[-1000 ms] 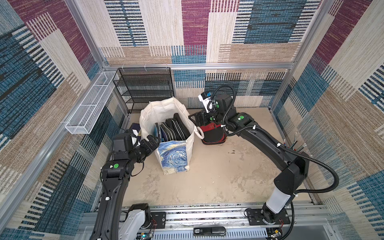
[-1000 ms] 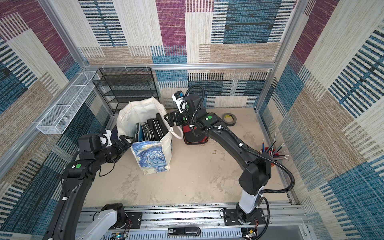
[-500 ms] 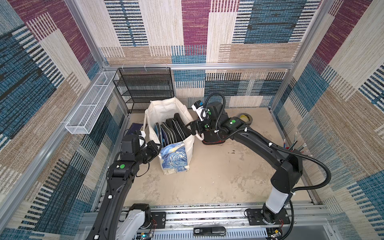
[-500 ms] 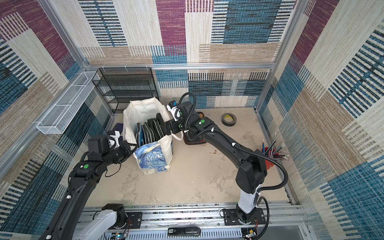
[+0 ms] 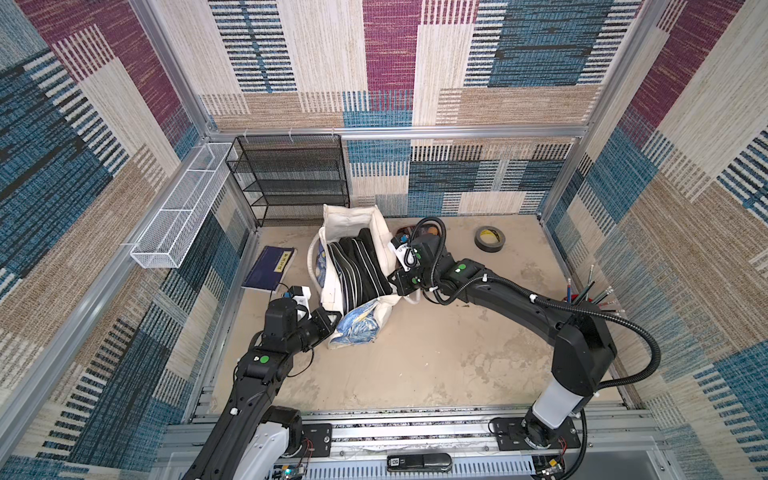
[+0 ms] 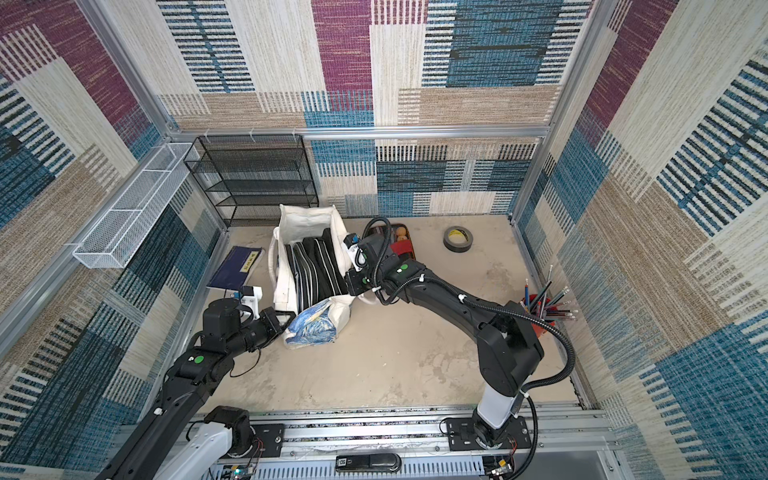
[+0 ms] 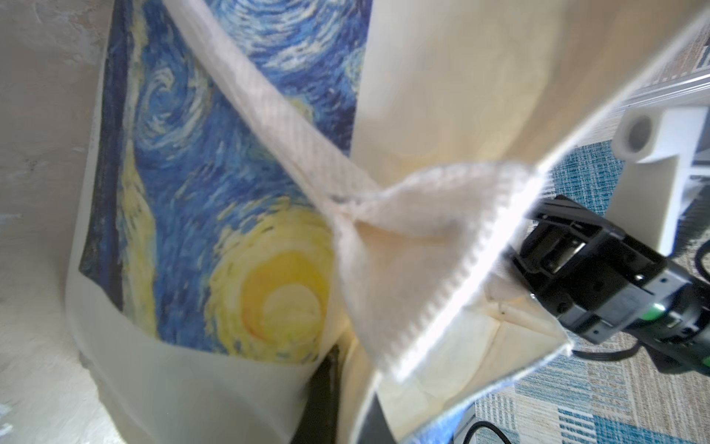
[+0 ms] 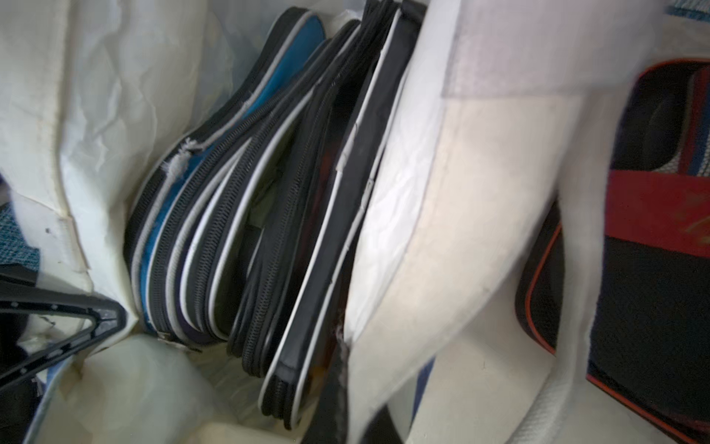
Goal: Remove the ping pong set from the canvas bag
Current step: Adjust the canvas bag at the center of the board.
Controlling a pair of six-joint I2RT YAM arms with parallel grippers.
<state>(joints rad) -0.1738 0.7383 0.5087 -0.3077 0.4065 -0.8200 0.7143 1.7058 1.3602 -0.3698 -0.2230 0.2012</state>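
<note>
The canvas bag (image 5: 332,282) stands upright and open-mouthed on the table toward the back, just in front of the black mesh shelf (image 5: 291,183). A row of black paddle-shaped zip cases (image 5: 359,270) with white piping is packed on edge inside it. The two pincers sit at opposite ends of the bag's near side. The left gripper (image 5: 334,321) is at the near-left corner with its jaws pressed together. The blue-and-yellow print (image 5: 357,326) is bunched and pulled outward right beside it, so it seems to be pinching the canvas there, though the cloth hides the actual bite. From the right wrist, one of its black triangular fingers (image 8: 57,303) lies against the outside of that corner, next to the cases (image 8: 238,215). The right gripper (image 5: 399,286) is at the near-right corner. In the left wrist view the right gripper (image 7: 518,250) is closed on the bag's white rim, across from the twisted handle strap (image 7: 276,115) and the yellow swirl of the print (image 7: 215,192). A red-and-black case (image 8: 653,230) lies outside the bag, just beside its right wall and under the right arm. A roll of tape (image 5: 490,239) sits well apart to the right, and a dark blue book (image 5: 270,268) lies near the bag's left side.
</note>
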